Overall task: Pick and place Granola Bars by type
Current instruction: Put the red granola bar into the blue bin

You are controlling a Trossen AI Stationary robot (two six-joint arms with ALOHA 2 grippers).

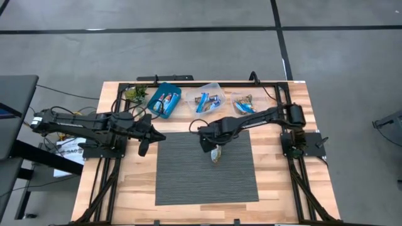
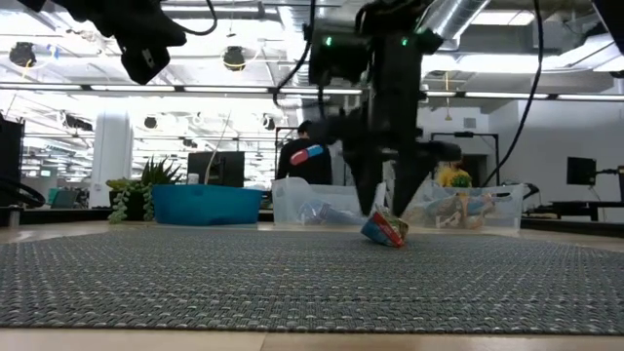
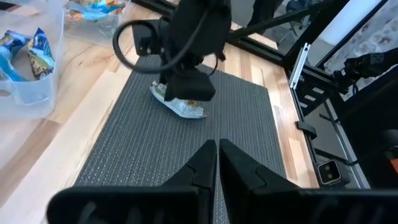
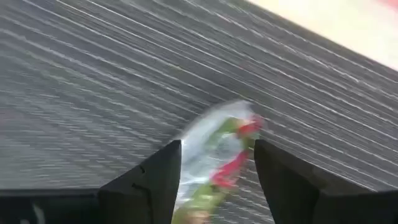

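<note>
Right gripper is low over the grey mat, fingers spread to either side of a silvery-green granola bar. The right wrist view shows the bar between the two fingers, not yet pinched. It lies on the mat a little right of centre, toward the far edge, one end tipped up in the low view.

Left gripper waits above the mat's left edge, fingers pressed together, holding nothing.

Step in hand, as I judge it: grasp this bar. To do it well, lower until the fingertips nearly meet the mat, close across the bar's narrow width near its middle, then lift straight up. The wrapper looks slick and crinkled, so a grip at one end may let it swing or slip.

Counts: one bar on the mat. Three bins along the far edge: one teal bin, two clear bins. Bars inside overlap; exact number per bin cannot be told.
</note>
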